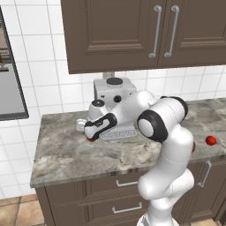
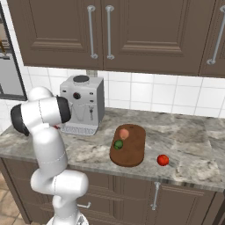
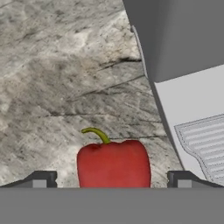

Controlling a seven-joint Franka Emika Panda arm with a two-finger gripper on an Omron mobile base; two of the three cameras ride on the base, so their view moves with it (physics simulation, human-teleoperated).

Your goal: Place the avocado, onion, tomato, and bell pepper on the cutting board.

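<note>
A red bell pepper (image 3: 113,164) with a curled green stem stands on the stone counter, between the two fingertips (image 3: 39,179) of my open gripper (image 3: 111,181). In the left base view the gripper (image 1: 89,136) hangs low over the pepper (image 1: 90,140), just in front of the coffee machine. The dark reddish-brown cutting board (image 2: 132,154) lies further right on the counter. On it rest the green avocado (image 2: 118,144) and the orange-tan onion (image 2: 124,133). The red tomato (image 2: 163,160) sits on the counter right of the board, also seen as the tomato (image 1: 211,140).
A grey coffee machine (image 2: 82,105) stands against the tiled wall, its drip tray (image 3: 205,140) close to the right of the pepper. Brown wall cabinets (image 2: 110,30) hang above. The counter's front edge (image 1: 88,174) runs near the arm's base.
</note>
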